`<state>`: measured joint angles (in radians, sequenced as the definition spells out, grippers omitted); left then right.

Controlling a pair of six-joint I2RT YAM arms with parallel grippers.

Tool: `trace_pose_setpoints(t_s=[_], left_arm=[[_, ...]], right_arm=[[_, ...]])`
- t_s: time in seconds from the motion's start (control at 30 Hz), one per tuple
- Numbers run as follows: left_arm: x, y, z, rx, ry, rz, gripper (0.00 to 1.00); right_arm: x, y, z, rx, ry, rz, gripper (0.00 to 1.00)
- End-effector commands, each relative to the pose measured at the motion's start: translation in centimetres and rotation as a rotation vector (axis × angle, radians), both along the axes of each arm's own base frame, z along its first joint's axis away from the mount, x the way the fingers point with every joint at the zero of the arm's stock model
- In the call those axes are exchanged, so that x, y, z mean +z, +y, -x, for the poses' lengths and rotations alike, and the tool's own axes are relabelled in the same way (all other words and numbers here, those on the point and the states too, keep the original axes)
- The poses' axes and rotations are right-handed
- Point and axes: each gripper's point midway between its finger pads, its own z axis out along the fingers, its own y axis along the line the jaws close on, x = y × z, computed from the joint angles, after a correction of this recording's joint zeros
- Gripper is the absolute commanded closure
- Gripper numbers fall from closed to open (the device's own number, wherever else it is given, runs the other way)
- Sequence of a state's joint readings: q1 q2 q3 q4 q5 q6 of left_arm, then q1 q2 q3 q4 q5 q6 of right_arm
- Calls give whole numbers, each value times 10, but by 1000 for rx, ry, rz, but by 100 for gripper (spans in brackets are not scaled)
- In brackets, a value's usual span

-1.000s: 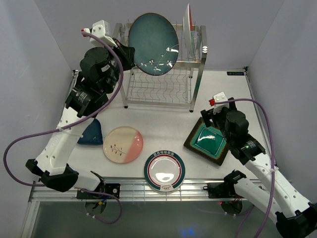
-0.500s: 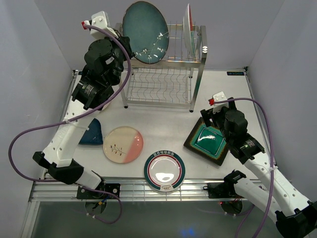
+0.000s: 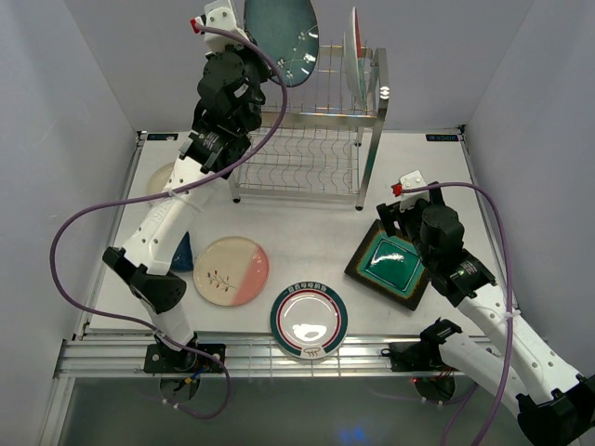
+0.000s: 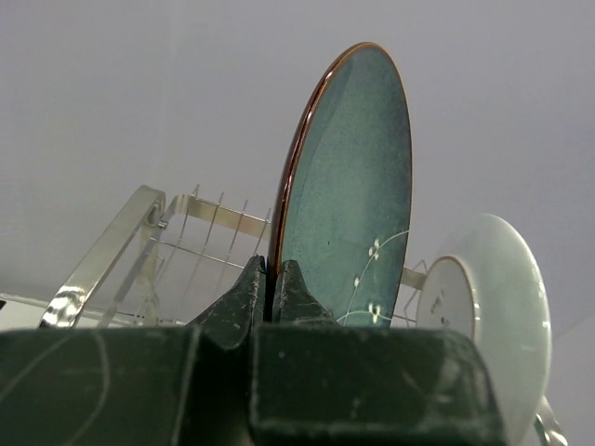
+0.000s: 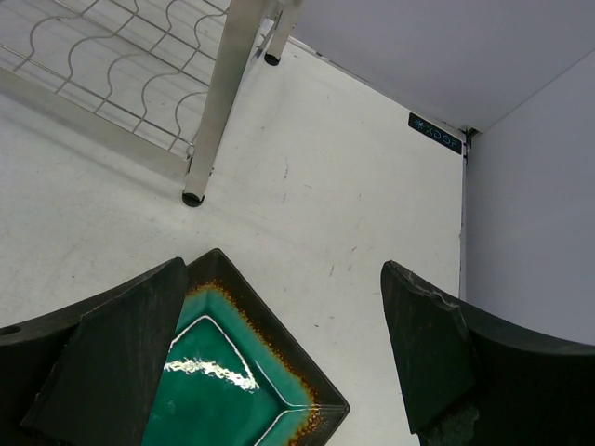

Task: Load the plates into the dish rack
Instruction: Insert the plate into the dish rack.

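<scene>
1. Pinched shut with the left gripper (image 4: 272,279) on the lower rim of the dark teal plate (image 4: 349,177), keeping it upright and edge-on, ready for a slot.
2. Held high above the dish rack (image 3: 307,158), beside a white plate (image 4: 493,307) already standing in the top tier.
3. Spread wide with the right gripper (image 5: 279,279), gripping nothing, poised over the square green plate (image 5: 223,381) on the table (image 5: 353,214), probably the next pick.

Dish rack (image 3: 307,139) back centre of table (image 3: 307,228), upright plates (image 3: 353,51) in top tier right end, held plate (image 3: 282,37) above its left end in left gripper (image 4: 271,283). Square plate (image 3: 390,265) front right, near-edge plate (image 3: 309,321) front centre, another plate (image 3: 231,270) just left of it, half-hidden plate (image 3: 183,253) further left behind the arm
</scene>
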<state>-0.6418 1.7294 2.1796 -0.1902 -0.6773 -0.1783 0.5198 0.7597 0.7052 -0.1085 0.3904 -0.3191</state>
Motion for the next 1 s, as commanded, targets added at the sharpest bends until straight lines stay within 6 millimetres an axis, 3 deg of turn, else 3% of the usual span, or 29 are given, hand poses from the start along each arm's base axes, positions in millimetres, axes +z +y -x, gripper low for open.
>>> trace_pose_setpoints(t_s=[0.0, 0.37, 0.5, 0.97], left_arm=[[97, 40, 45, 54, -295, 204, 100], [98, 26, 37, 83, -320, 184, 100], [92, 9, 36, 115, -326, 143, 100], [77, -23, 31, 173, -313, 78, 100]], right_arm=[[13, 1, -2, -7, -50, -21, 10], [14, 0, -2, -8, -53, -21, 10], [15, 0, -1, -7, -56, -24, 10], [15, 1, -1, -3, -55, -26, 10]])
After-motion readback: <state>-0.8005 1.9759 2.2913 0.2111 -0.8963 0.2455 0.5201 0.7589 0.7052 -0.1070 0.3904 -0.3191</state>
